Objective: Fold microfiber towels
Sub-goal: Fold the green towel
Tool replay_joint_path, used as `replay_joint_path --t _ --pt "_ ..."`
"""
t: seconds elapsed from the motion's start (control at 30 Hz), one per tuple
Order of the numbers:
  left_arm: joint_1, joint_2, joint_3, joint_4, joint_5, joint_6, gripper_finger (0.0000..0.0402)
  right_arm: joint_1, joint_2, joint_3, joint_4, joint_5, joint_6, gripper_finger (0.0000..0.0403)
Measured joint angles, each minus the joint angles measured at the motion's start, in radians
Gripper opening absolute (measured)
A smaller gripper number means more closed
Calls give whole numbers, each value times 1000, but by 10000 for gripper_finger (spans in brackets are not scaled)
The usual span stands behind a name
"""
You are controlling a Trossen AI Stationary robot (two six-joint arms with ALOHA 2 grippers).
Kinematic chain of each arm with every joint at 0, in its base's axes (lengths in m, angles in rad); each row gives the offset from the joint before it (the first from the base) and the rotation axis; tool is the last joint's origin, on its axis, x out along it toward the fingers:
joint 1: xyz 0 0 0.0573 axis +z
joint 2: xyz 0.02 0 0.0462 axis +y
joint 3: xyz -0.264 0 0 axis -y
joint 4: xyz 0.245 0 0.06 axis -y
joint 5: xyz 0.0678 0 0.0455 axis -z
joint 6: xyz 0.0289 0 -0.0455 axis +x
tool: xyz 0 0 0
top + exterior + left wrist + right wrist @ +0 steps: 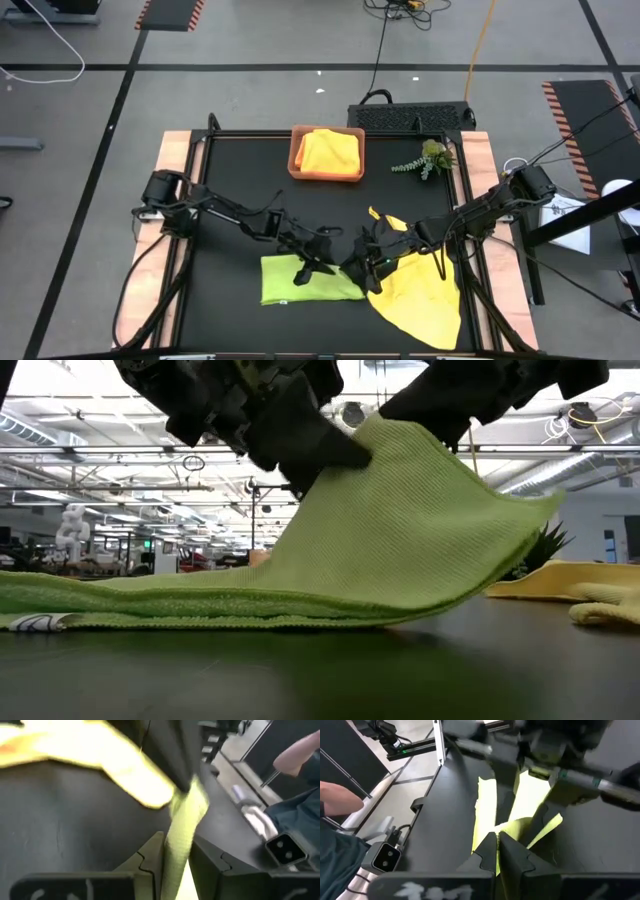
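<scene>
This is a big robot lab: a gray floor (250,40) with black tape lines (300,67), cables (40,45), and ceiling lights (80,405).

A lime green ribbed microfiber towel (400,550) fills the middle of the low view; its lower layers lie flat on the dark table top (330,680) toward 9 o'clock, and its upper layer rises in a slope toward 12 o'clock; there a dark gripper (335,445) pinches its top edge, coming in from 11 o'clock; a second dark arm (500,390) hangs at 1 o'clock, just beside that edge; at 3 o'clock a yellow cloth (575,585) lies low on the table; behind it stand pointed green leaves (545,545).
</scene>
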Motion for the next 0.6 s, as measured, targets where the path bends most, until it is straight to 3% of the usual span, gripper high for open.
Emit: replay_joint_path --t 0.6 --pt "9 -65 6 -9 20 -22 86 -2 1 -1 -14 3 -3 0"
